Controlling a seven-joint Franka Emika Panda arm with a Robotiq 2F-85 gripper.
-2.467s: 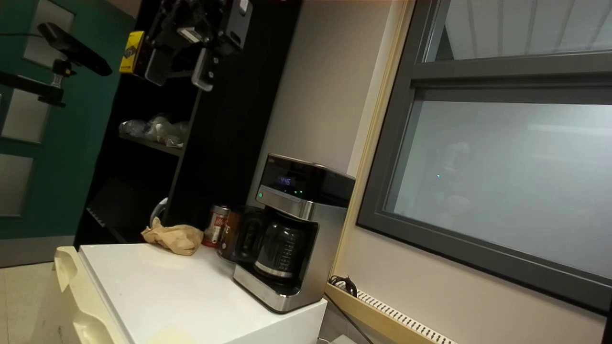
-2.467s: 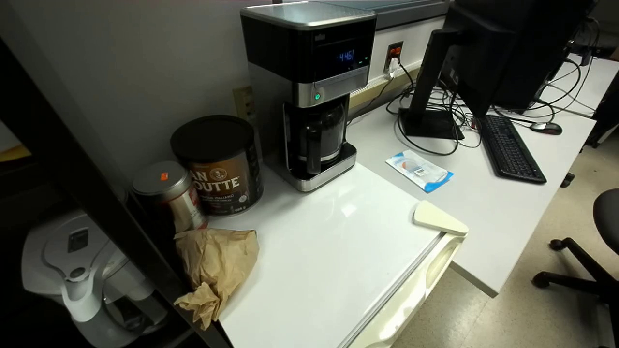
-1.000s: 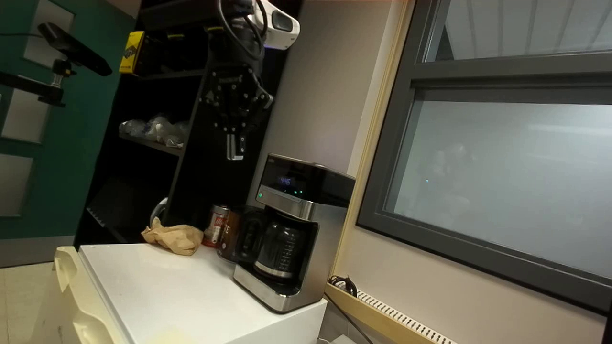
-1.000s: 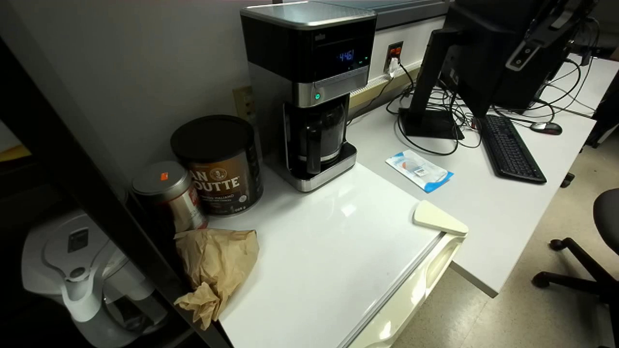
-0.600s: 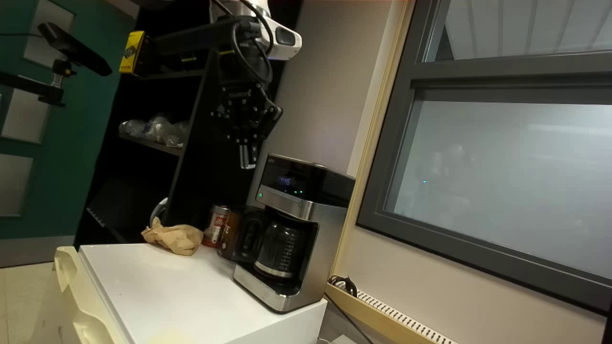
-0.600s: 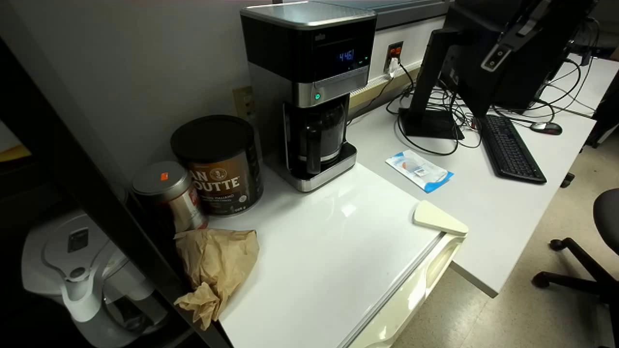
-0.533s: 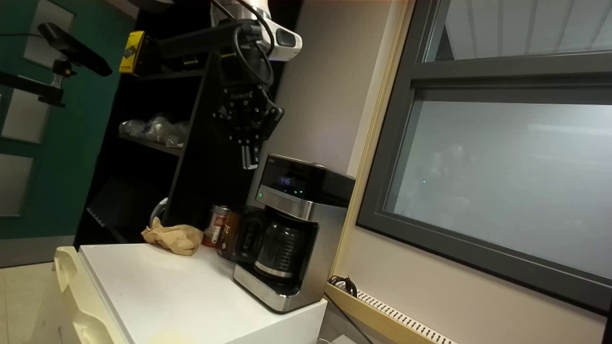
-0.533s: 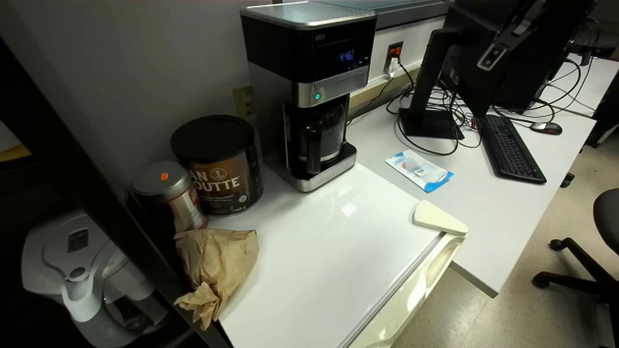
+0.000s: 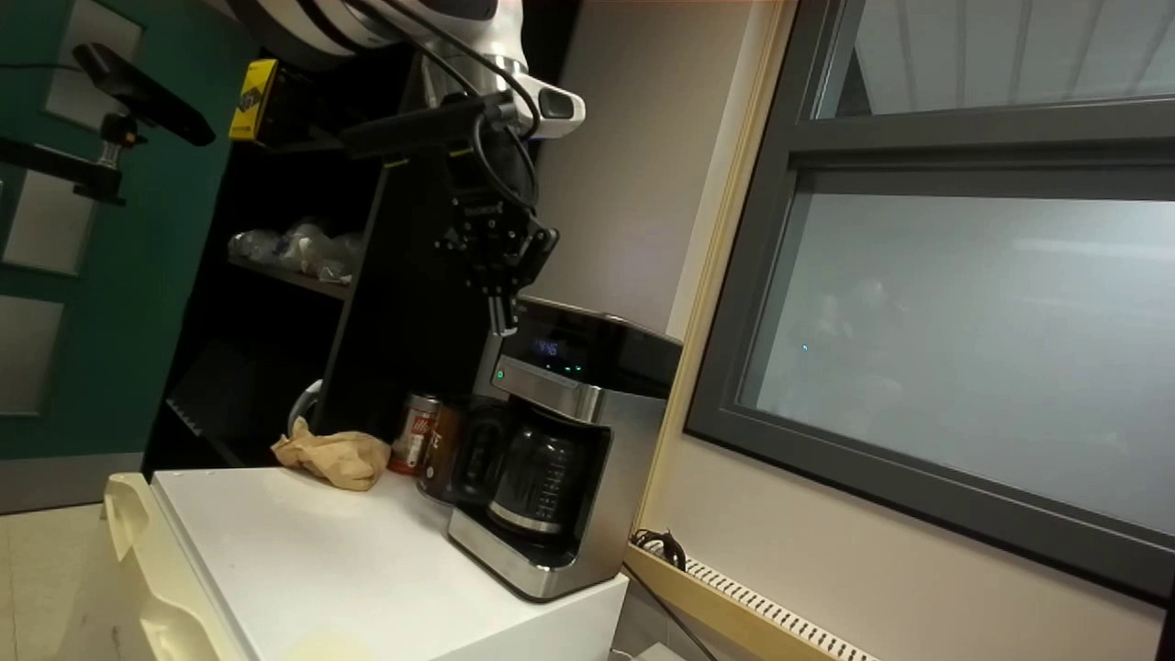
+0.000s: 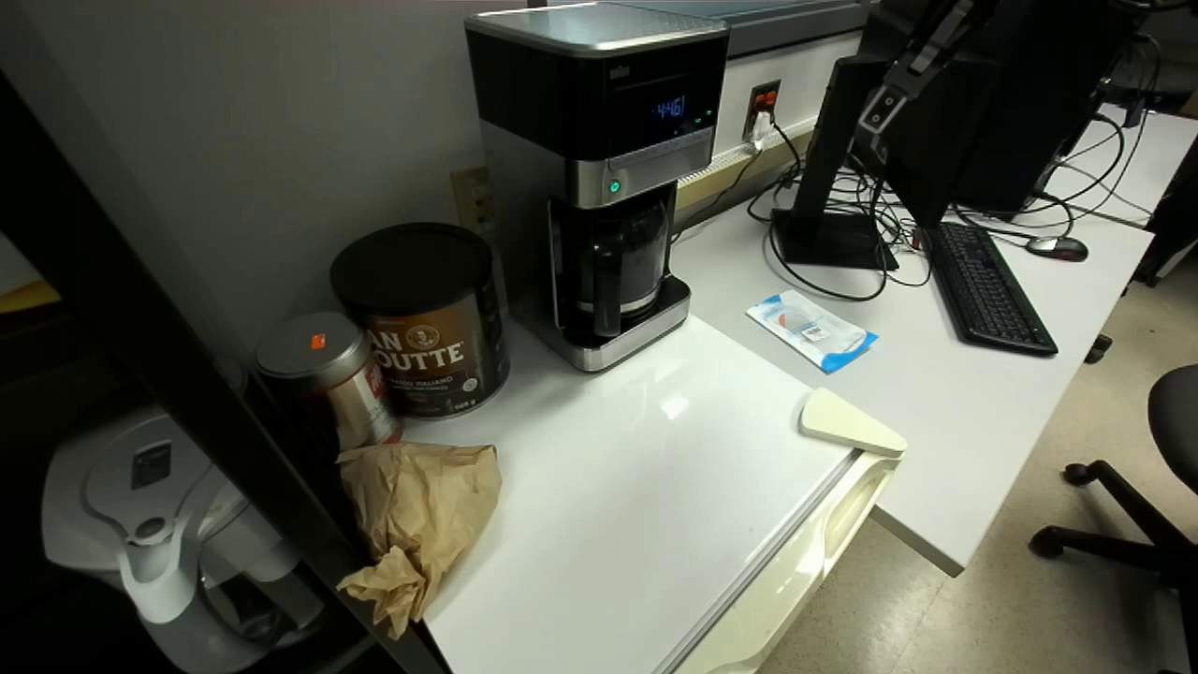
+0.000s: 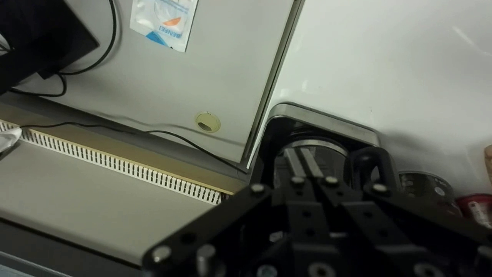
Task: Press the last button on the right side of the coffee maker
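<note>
The black-and-silver coffee maker [image 9: 633, 441] [image 10: 552, 94] stands upright on the white cabinet top [image 10: 608, 524], its carafe inside. Small green lights [image 10: 708, 113] glow at the right end of its display [image 10: 668, 108]; the last button's outline is too small to tell. My gripper [image 9: 502, 331] is shut, fingertips together with nothing between them. In that exterior view it overlaps the display's left edge; in an exterior view my gripper [image 10: 878, 117] hangs right of the machine, apart from it. In the wrist view the fingertips [image 11: 294, 161] lie over the carafe [image 11: 330, 163].
A brown coffee tin [image 10: 421, 365], a silver-red tin [image 10: 337, 384] and a crumpled paper bag [image 10: 426, 524] stand left of the machine. To its right are a white-blue packet [image 10: 812, 329], a monitor stand [image 10: 828, 239] with cables and a keyboard [image 10: 992, 285]. A wall [image 9: 615, 202] rises behind.
The fingers stood apart in the oldest frame and have since shut. Over the last second my gripper has come down and closer to the coffee maker. Nothing else has moved.
</note>
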